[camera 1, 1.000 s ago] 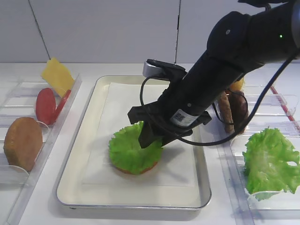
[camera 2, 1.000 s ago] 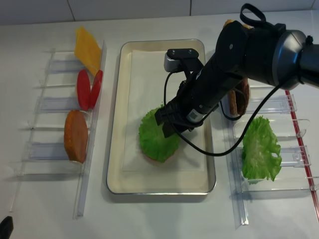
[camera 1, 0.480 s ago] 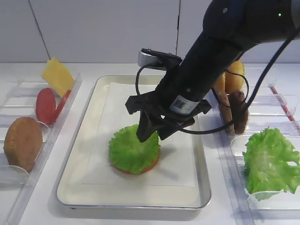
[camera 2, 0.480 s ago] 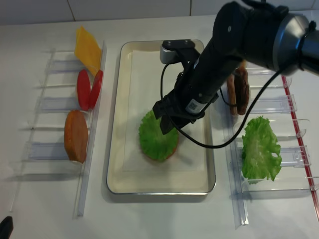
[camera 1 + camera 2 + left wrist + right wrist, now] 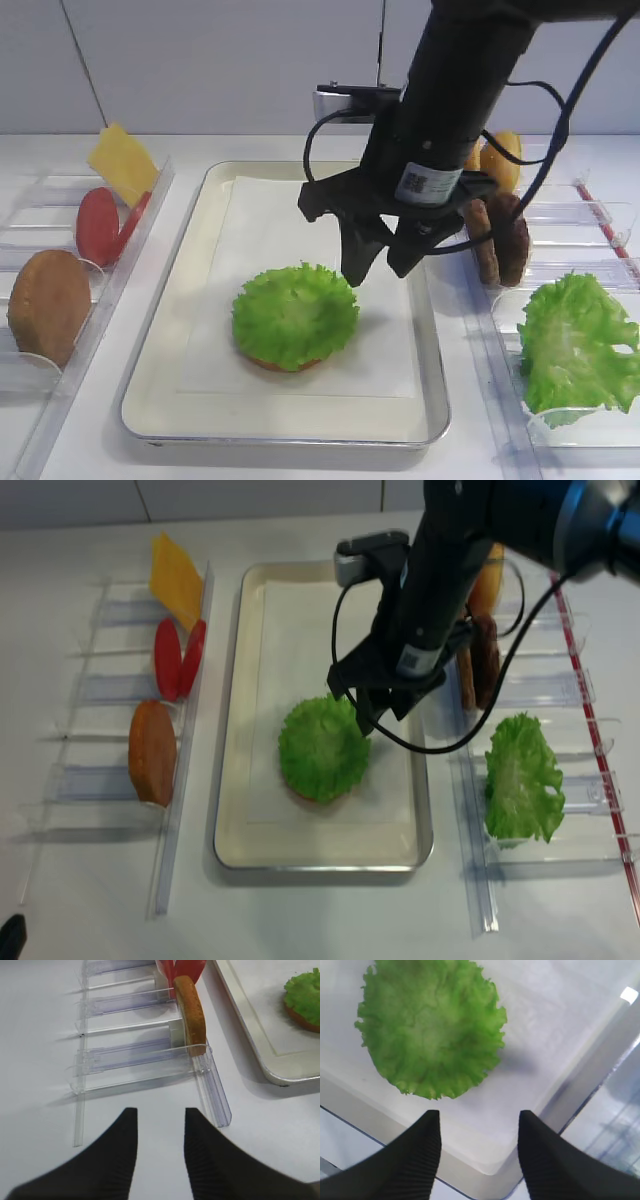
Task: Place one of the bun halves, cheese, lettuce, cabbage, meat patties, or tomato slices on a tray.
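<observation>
The round frilly lettuce lies flat on a bun half on the white paper of the cream tray. My right gripper hangs above the tray, just right of the lettuce, open with nothing between its fingers. In the left wrist view my left gripper stands open over bare table, in front of the left bins and apart from everything.
The left clear bins hold the cheese, tomato slices and another bun half. The right bins hold meat patties, a bun and a bigger lumpy green leaf.
My right gripper has lifted off the lettuce and moved up and to the right. The lettuce stays spread on the bun half. The left gripper has not moved.
</observation>
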